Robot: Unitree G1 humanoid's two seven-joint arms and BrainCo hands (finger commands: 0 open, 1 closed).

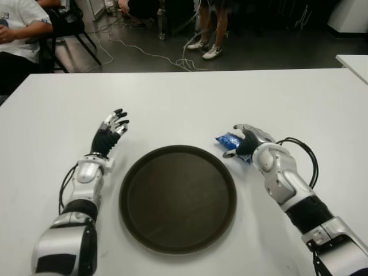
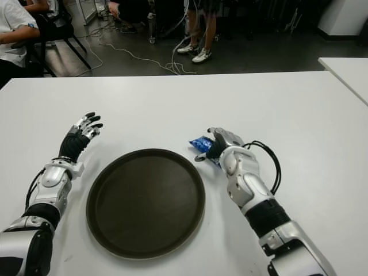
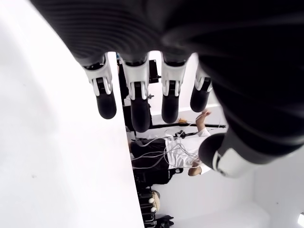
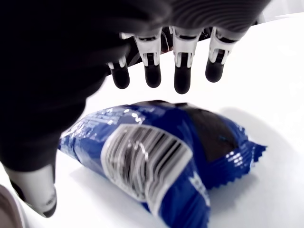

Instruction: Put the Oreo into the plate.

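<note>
right hand (image 1: 246, 141), fingers wide, hovers over the oreo (image 4: 156, 156) right of centre; the plate (image 1: 144, 230) holds nothing yet.

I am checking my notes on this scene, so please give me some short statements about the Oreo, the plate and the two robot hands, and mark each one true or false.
1. The Oreo packet lies on the white table, outside the plate. True.
2. The plate already holds a cookie. False: the plate holds nothing.
3. The right robot hand is over the Oreo packet, fingers spread, not closed on it. True.
4. The left robot hand grips the plate rim. False: it shows left of the plate, open and holding nothing.
5. The Oreo packet is red. False: it is blue.
</note>
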